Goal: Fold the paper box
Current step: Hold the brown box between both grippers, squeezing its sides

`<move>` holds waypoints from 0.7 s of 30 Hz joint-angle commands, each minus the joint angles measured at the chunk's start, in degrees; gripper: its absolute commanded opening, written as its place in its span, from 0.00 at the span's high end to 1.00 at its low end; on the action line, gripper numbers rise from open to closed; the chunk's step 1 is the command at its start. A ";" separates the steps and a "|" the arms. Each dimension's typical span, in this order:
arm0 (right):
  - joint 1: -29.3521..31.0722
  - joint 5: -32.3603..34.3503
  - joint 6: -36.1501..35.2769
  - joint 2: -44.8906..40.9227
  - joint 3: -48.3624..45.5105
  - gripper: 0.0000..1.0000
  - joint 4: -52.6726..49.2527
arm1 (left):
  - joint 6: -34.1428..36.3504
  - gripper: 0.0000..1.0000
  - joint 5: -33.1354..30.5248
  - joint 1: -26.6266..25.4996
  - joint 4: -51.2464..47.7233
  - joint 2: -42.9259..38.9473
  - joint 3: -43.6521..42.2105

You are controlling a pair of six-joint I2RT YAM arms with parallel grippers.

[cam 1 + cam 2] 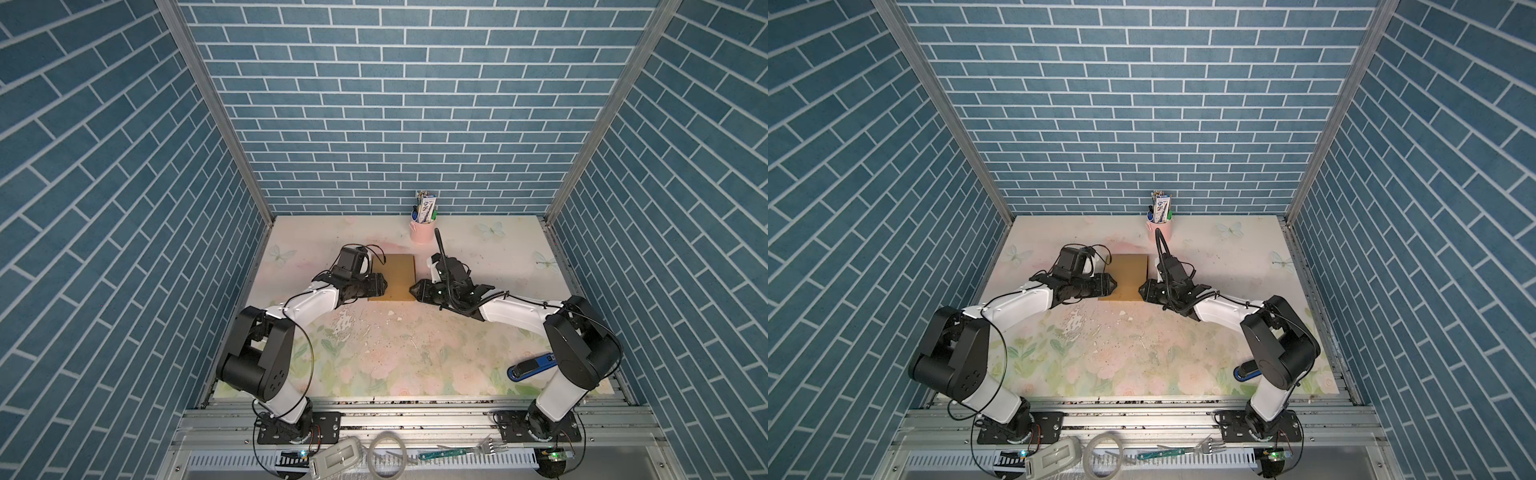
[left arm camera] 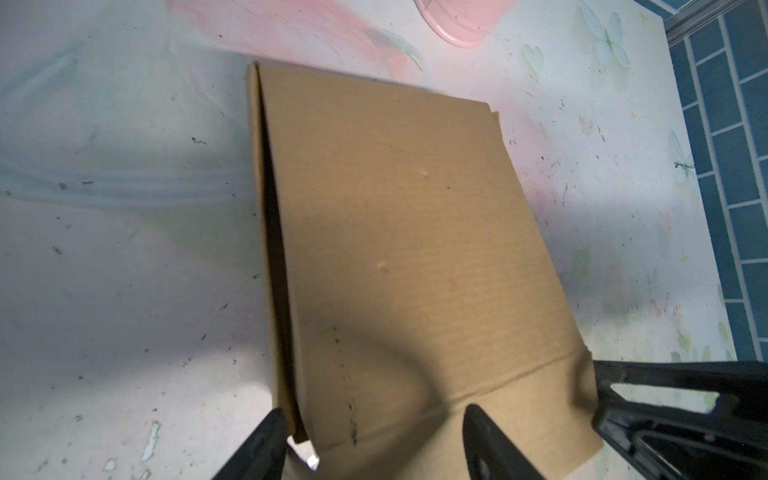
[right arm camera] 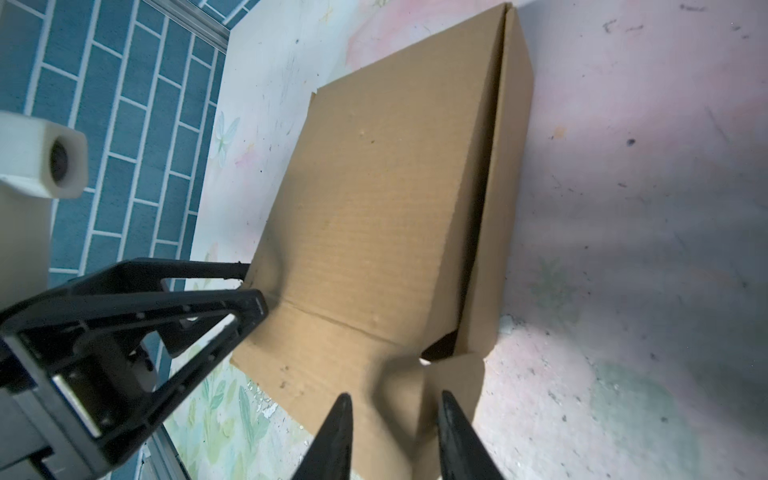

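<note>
The paper box (image 1: 395, 272) lies between both tools, long axis pointing away. The left tool (image 1: 386, 286) is wide; the right tool (image 1: 411, 289) narrow, grip unclear.

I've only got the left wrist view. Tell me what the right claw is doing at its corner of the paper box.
Observer: The right claw straddles a crumpled corner tab of the paper box; I cannot tell whether it pinches.
Operator: Now report the box's right side.
Observer: In the right wrist view the right side wall stands, with a dark gap between it and the top panel.
Operator: Check what's behind the box.
Observer: In both top views a pink cup holding pens stands near the back wall.
</note>
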 commanded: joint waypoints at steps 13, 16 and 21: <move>-0.29 -0.93 2.23 -2.32 -0.31 0.68 -3.56 | -1.24 0.32 0.54 -2.61 -2.43 -3.66 -2.59; -0.32 -1.30 2.85 -2.32 -0.67 0.70 -3.58 | -1.21 0.32 0.44 -2.60 -1.88 -3.53 -3.46; -0.32 -1.75 3.68 -2.19 -0.62 0.71 -4.67 | -1.07 0.32 0.40 -2.61 -1.69 -3.44 -4.37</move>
